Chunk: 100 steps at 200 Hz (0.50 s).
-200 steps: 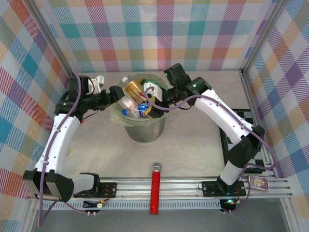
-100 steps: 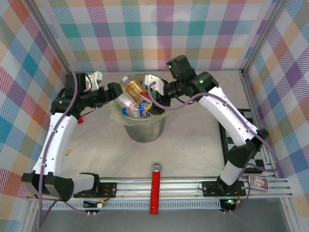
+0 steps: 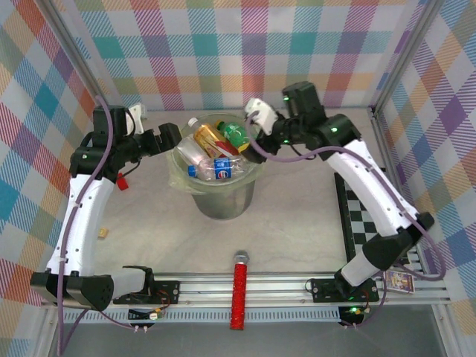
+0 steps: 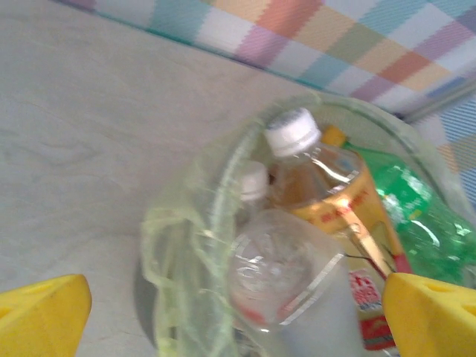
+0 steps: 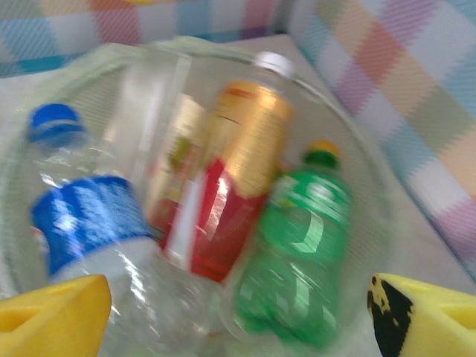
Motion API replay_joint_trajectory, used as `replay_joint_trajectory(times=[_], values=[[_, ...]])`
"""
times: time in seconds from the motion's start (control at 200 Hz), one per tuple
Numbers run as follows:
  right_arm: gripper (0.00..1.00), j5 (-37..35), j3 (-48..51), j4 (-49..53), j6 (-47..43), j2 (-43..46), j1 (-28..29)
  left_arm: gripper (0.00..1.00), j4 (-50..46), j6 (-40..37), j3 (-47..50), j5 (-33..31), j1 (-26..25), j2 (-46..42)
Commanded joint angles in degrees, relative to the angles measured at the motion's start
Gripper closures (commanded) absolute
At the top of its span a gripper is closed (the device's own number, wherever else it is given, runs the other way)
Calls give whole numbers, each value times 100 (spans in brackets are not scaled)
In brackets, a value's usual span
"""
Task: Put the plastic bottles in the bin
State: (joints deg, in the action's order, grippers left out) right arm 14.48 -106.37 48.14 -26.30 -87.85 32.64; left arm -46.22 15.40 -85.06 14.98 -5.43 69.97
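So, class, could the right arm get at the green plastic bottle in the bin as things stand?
Probably yes: the right end effector hangs open at the round grey metal bin, and the green plastic bottle lies uncovered on top, nearest that arm.

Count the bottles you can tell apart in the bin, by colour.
Green bottle: 1
Amber bottle with orange label: 1
Clear bottle with blue label: 1
Other clear bottle: 1
Total: 4 on top in the bin; at least 1 more, with a white cap, shows beneath.
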Motion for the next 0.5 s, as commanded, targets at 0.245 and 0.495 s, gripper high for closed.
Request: replay_joint_trajectory(times=[0.245, 0.495], values=[[9, -729, 2584, -1324, 2509, 1359, -2054, 0, 2038, -307, 2477, -3284, 254, -991], [6, -981, 4941, -2858, 2829, 1746, -2179, 0, 3201, -377, 3992, -3663, 367, -961]])
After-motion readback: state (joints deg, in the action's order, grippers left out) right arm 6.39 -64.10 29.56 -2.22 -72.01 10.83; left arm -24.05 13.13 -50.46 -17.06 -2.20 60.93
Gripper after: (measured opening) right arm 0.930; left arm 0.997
